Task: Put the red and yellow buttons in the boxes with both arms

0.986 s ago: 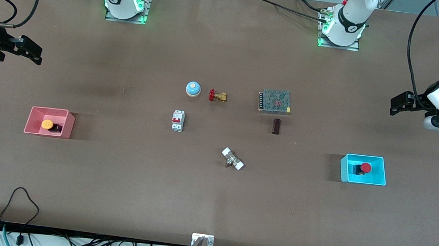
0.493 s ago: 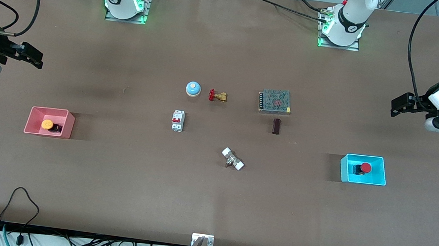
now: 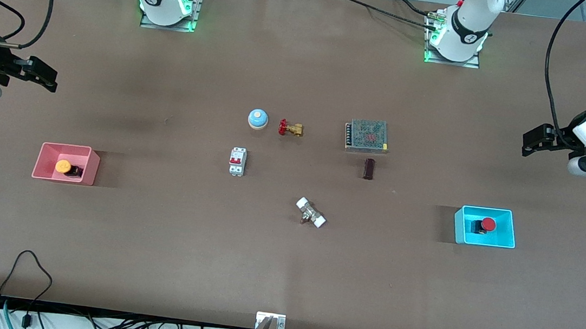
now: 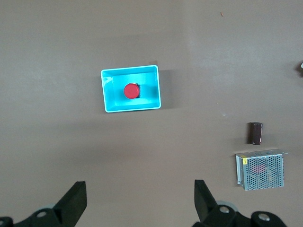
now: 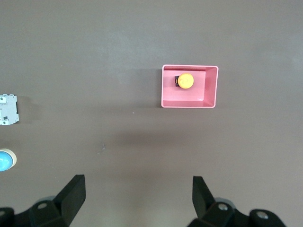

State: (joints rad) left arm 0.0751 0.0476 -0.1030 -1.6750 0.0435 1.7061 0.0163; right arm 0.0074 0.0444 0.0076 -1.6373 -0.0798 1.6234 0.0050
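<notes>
The yellow button (image 3: 63, 166) lies in the pink-red box (image 3: 48, 160) toward the right arm's end of the table. The red button (image 3: 488, 224) lies in the cyan box (image 3: 503, 234) toward the left arm's end. My right gripper (image 3: 43, 75) is open and empty, up over bare table near its end. My left gripper (image 3: 531, 140) is open and empty, up over bare table near its end. The left wrist view shows its gripper (image 4: 140, 203) well apart from the cyan box (image 4: 108, 94) and red button (image 4: 130, 91). The right wrist view shows its gripper (image 5: 138, 201) apart from the pink box (image 5: 210, 87) and yellow button (image 5: 185, 81).
In the table's middle stand a blue bell (image 3: 257, 119), a brass valve (image 3: 290, 128), a white circuit breaker (image 3: 237, 161), a metal mesh unit (image 3: 366, 135), a small dark block (image 3: 369, 168) and a white-capped fitting (image 3: 311, 212).
Both arms have held almost still at the table's ends. The buttons and boxes have not moved.
</notes>
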